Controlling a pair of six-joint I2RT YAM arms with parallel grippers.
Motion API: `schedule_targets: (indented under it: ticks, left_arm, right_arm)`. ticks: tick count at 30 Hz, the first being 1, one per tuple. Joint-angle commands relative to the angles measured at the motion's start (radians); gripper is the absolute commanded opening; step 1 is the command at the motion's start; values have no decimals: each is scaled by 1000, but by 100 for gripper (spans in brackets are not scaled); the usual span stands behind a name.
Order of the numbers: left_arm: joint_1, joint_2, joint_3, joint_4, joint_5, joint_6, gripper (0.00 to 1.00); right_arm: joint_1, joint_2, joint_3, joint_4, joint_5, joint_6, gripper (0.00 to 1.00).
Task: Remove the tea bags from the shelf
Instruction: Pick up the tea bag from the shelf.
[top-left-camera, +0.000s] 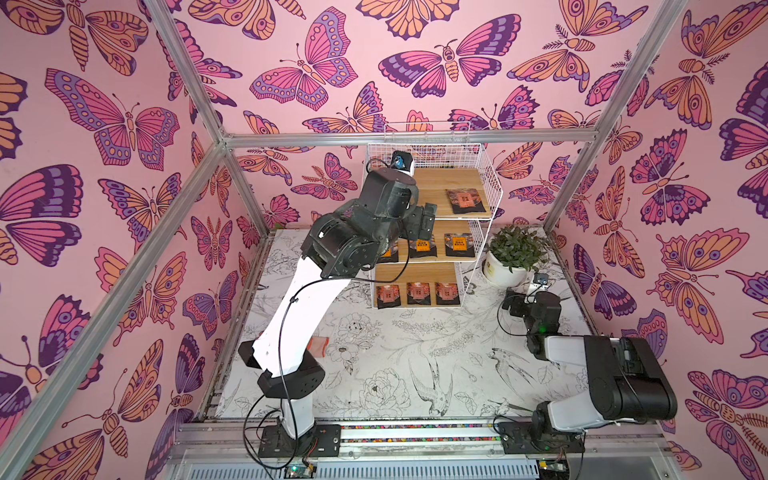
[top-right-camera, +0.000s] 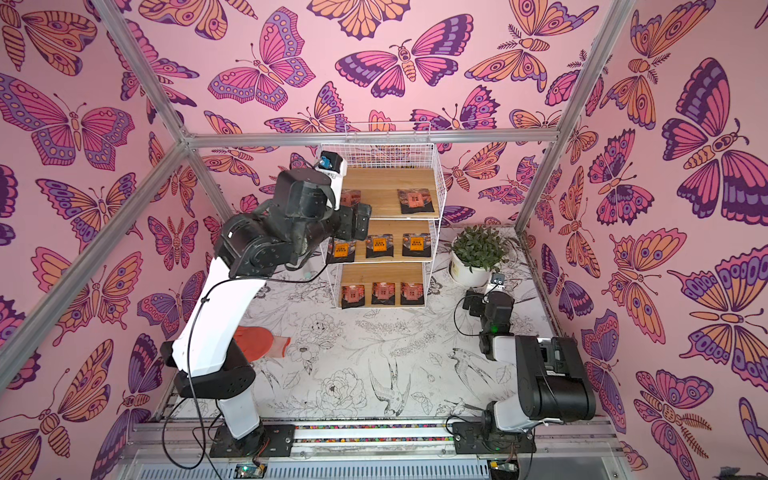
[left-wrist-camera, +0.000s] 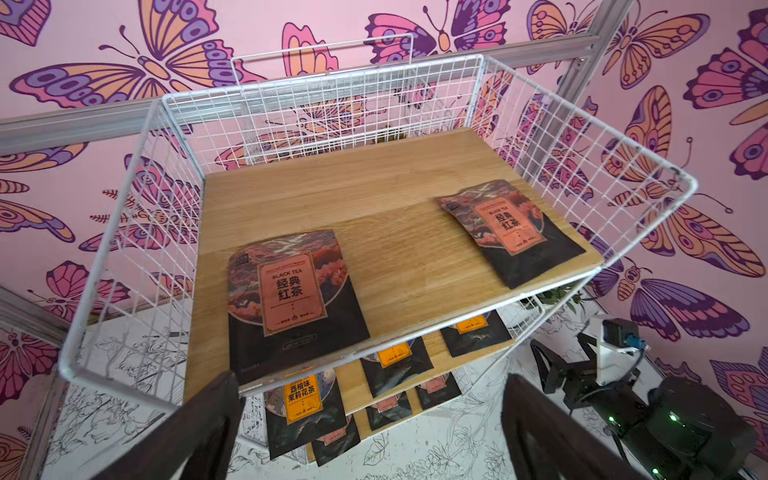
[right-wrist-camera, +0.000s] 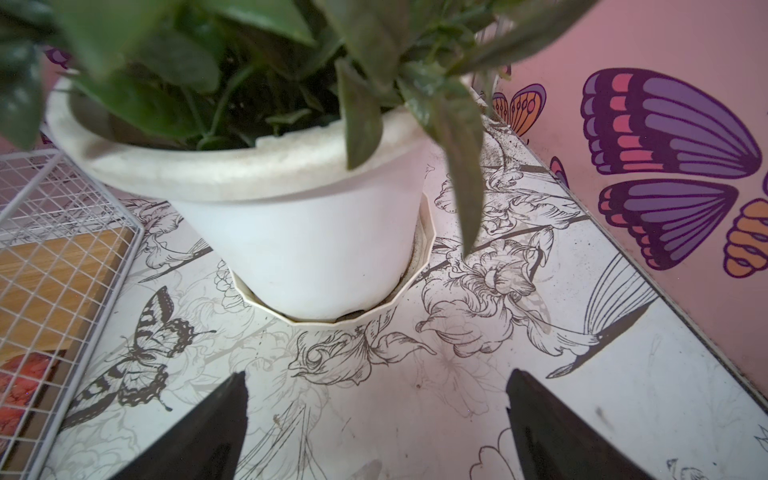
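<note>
**Eight tea bags (top-right-camera: 414, 201), all on the shelf (top-left-camera: 440, 183)**

Quick rundown, folks. The shelf stands at the back edge of the table (top-right-camera: 374, 365). Two bags lie on the top board (left-wrist-camera: 374, 199): one bag (left-wrist-camera: 291, 299) at the front left corner, the other bag (left-wrist-camera: 513, 230) at the front right corner, turned a bit askew. The middle board (top-right-camera: 399, 227) has three in a row along its front edge, the leftmost partly hidden behind the left arm. The bottom board (top-right-camera: 382, 272) has three more along its front edge.

The left gripper (left-wrist-camera: 370, 386) hangs just off the top board's front left corner, jaws wide with nothing between them, the nearest bag right ahead of it. The right gripper (right-wrist-camera: 376, 376) is down low near the table's back right corner, pointed at the pot (right-wrist-camera: 299, 232), jaws also spread wide and empty. A glove (top-right-camera: 259, 340) lies near the table's left edge, half behind the left arm.
</note>
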Motion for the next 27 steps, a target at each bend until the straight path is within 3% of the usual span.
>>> schedule_targets:
  ticks: [1, 3, 16, 27]
  left_arm:
    - [8, 22, 39, 16, -123, -1, 100]
    - [8, 27, 36, 15, -183, -12, 100]
    - [27, 113, 52, 46, -223, -22, 100]
    - [54, 130, 33, 38, -197, -43, 100]
  right_arm:
    - [4, 12, 20, 8, 7, -17, 99]
    - [5, 13, 20, 8, 8, -17, 99]
    - [4, 13, 20, 8, 8, -17, 99]
    - [5, 13, 19, 9, 7, -18, 99]
